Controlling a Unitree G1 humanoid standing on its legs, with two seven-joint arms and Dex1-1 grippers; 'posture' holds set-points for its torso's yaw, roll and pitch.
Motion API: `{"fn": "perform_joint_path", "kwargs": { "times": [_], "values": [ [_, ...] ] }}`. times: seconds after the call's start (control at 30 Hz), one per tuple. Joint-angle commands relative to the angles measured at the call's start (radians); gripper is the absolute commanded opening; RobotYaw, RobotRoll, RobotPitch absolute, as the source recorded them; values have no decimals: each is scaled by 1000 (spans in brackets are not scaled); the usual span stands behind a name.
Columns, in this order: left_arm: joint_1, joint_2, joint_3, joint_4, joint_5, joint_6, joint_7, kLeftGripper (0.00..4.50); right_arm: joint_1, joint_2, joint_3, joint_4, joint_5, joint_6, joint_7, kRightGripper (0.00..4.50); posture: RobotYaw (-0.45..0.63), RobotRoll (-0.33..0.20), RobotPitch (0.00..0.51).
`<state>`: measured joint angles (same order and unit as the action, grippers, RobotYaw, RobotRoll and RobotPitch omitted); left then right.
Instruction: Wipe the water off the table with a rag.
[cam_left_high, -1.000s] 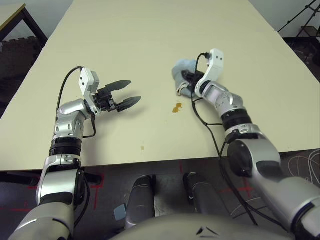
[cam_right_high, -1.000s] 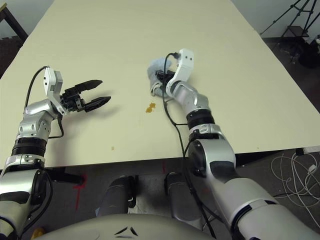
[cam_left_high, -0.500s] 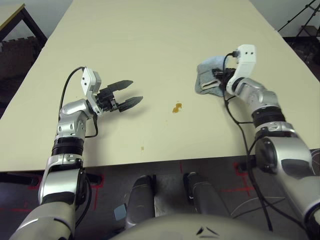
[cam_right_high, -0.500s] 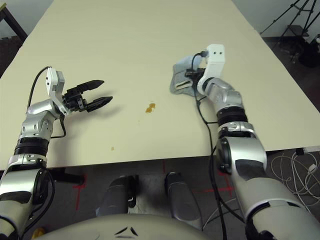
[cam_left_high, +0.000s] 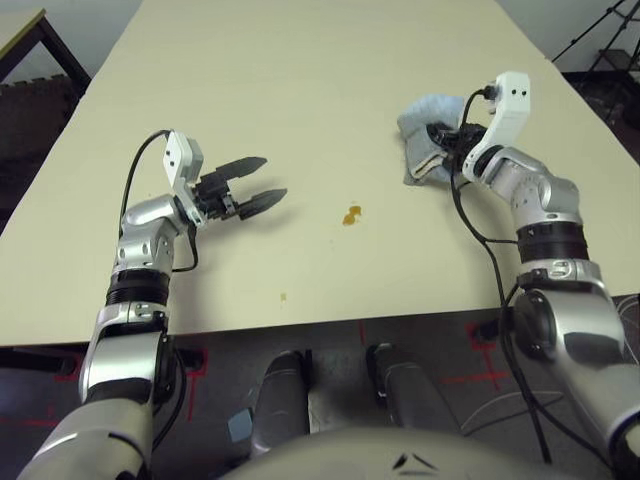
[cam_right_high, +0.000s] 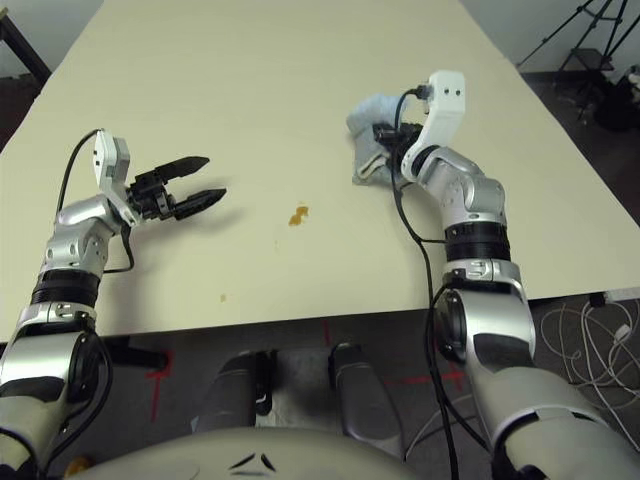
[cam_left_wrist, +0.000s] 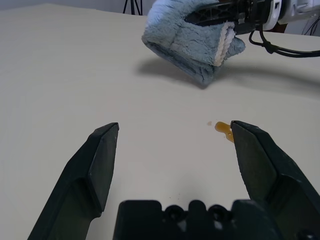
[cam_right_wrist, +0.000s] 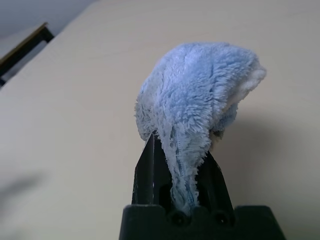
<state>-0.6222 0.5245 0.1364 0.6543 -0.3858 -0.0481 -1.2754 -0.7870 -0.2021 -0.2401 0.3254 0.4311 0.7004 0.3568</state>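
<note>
The water (cam_left_high: 351, 214) is a small orange-brown blotch near the middle of the cream table (cam_left_high: 300, 60), also seen as the water (cam_left_wrist: 223, 128) past my left fingertip. My right gripper (cam_left_high: 440, 137) is shut on the light blue-grey rag (cam_left_high: 424, 130), holding it just above the table, right of and beyond the blotch. The right wrist view has the rag (cam_right_wrist: 195, 100) bunched between the black fingers (cam_right_wrist: 148, 165). In the left wrist view the rag (cam_left_wrist: 185, 40) hangs over its shadow. My left gripper (cam_left_high: 273, 177) is open and holds nothing, left of the water.
A tiny tan speck (cam_left_high: 282, 296) lies near the table's front edge. A smaller dark-framed table (cam_left_high: 30, 30) stands at the far left and a tripod (cam_left_high: 600, 40) at the far right. Cables (cam_right_high: 600, 330) lie on the floor at the right.
My right gripper has carried the rag from beside the blotch to the right and a little farther away. The left arm has hardly moved.
</note>
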Motion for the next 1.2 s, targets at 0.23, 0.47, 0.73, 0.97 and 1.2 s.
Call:
{"fn": "perform_joint_path", "kwargs": {
  "times": [0.23, 0.47, 0.73, 0.97, 1.2],
  "values": [
    [-5, 4, -6, 29, 15, -17, -16, 4500, 133, -114, 85, -164, -21, 86, 55, 18, -160, 0, 144],
    [4, 1, -5, 35, 16, -25, -14, 4500, 248, -92, 90, -326, 40, 215, 29, 18, -172, 0, 148],
    [-10, 0, -7, 47, 20, -26, -16, 4500, 289, 39, 86, -427, 109, 368, -38, 18, -174, 0, 153],
    [-2, 34, -5, 55, 21, -22, -53, 4500, 287, 120, 140, -419, 115, 400, -62, 18, -164, 0, 156],
    [18, 51, 2, 24, 7, 5, -73, 4500, 263, 186, 188, -370, 103, 387, -67, 18, -142, 0, 166]
  ]
}}
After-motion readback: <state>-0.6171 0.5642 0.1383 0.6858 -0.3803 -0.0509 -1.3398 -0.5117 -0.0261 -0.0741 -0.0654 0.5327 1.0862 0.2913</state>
